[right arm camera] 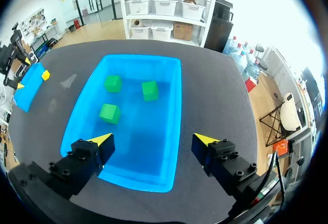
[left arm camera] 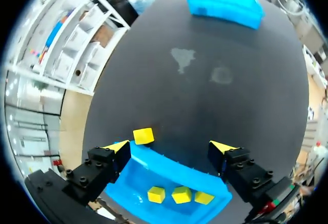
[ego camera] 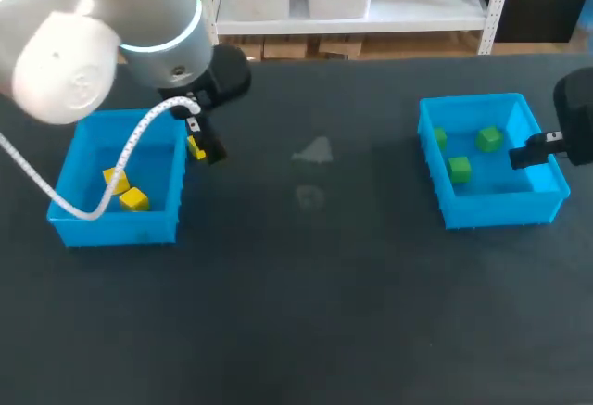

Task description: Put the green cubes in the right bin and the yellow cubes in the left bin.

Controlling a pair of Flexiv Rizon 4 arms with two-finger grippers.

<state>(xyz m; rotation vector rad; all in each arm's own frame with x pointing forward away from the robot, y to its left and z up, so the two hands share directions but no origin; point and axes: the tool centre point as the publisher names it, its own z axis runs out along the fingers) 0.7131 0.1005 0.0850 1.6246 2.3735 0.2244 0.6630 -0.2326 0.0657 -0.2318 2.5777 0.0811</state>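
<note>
Yellow cubes (left arm camera: 180,194), three of them, lay in a row on the floor of the left bin (left arm camera: 174,170). A fourth yellow cube (left arm camera: 143,136) sat outside it on the dark table (ego camera: 306,284), just beside the bin's right wall towards its far corner; I could not tell whether it touched the wall. My left gripper (left arm camera: 170,147) hung over that same wall with its fingers spread wide and nothing between them, the stray cube lying just ahead of one fingertip. Well apart on the right side of the table, the right bin (right arm camera: 177,106) held three green cubes (right arm camera: 149,90), all loose on its floor in the far half and none touching another. My right gripper (right arm camera: 155,141) hovered above the near part of that bin, its fingers likewise wide apart and empty.
</note>
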